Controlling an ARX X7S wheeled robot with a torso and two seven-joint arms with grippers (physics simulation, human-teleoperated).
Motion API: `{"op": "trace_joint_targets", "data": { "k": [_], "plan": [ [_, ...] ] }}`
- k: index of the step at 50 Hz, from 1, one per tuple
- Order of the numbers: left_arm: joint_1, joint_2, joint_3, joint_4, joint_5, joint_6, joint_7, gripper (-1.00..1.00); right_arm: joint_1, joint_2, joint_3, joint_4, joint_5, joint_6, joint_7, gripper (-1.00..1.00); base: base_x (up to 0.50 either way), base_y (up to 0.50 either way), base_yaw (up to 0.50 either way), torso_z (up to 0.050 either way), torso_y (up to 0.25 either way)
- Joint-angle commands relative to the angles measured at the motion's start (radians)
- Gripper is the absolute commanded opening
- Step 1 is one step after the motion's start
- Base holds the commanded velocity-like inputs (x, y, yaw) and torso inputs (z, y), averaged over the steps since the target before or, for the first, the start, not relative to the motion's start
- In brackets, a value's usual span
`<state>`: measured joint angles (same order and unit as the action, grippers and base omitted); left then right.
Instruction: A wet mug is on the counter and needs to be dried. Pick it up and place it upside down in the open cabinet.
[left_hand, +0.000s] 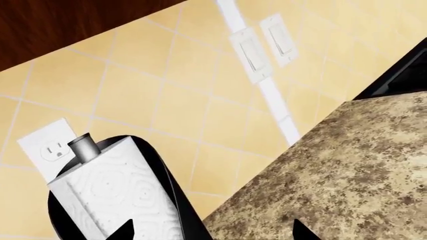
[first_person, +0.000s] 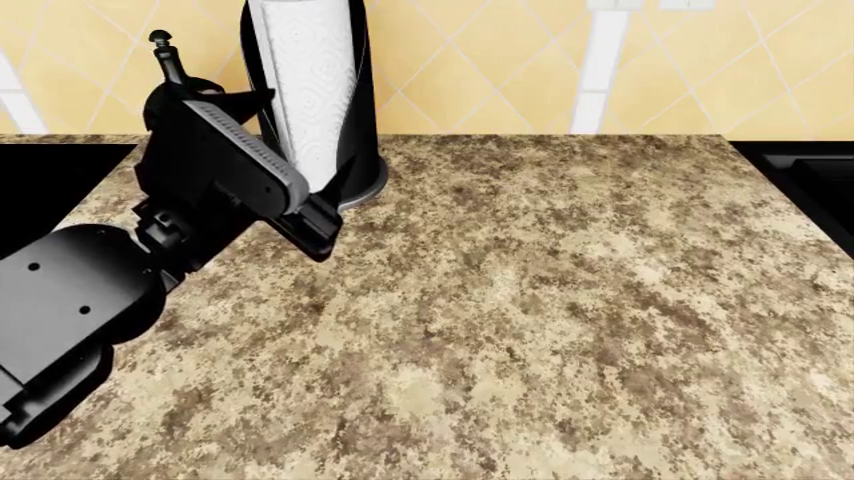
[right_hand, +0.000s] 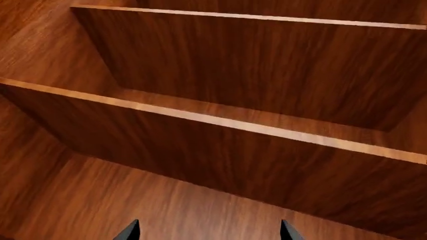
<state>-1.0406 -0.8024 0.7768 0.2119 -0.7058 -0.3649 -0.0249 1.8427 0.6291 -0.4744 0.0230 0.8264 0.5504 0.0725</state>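
Mug not showing anywhere; right pincer (right_hand: 208, 231) pointing into brown wooden cabinet shelves (right_hand: 220, 122), tips apart, empty. Left pincer (left_hand: 213, 231) idling apart over speckled granite table (first_person: 561, 300). Likely placement done; next probably retracting.

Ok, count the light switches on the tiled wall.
2, both seen from the left wrist camera: one switch and a second switch side by side, above the counter. Others may be out of view.
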Motion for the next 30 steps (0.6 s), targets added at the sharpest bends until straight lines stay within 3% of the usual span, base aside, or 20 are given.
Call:
{"op": "trace_joint_targets", "data": {
  "k": [1,16,30],
  "plan": [
    [0.003,0.0,0.001,0.008,0.0,-0.003,-0.004,1.0,-0.005,0.053,0.029,-0.257,0.125,0.118,0.081,1.0,0.0,0.0,0.0,0.0,0.0],
    [0.007,0.001,0.002,0.008,0.003,-0.001,-0.005,1.0,-0.073,0.103,0.141,-0.512,0.448,0.209,0.231,1.0,0.0,0.0,0.0,0.0,0.0],
    [0.003,0.006,0.005,0.011,0.005,-0.006,-0.004,1.0,-0.205,0.13,0.215,-0.636,0.705,0.182,0.307,1.0,0.0,0.0,0.0,0.0,0.0]
  ]
}}
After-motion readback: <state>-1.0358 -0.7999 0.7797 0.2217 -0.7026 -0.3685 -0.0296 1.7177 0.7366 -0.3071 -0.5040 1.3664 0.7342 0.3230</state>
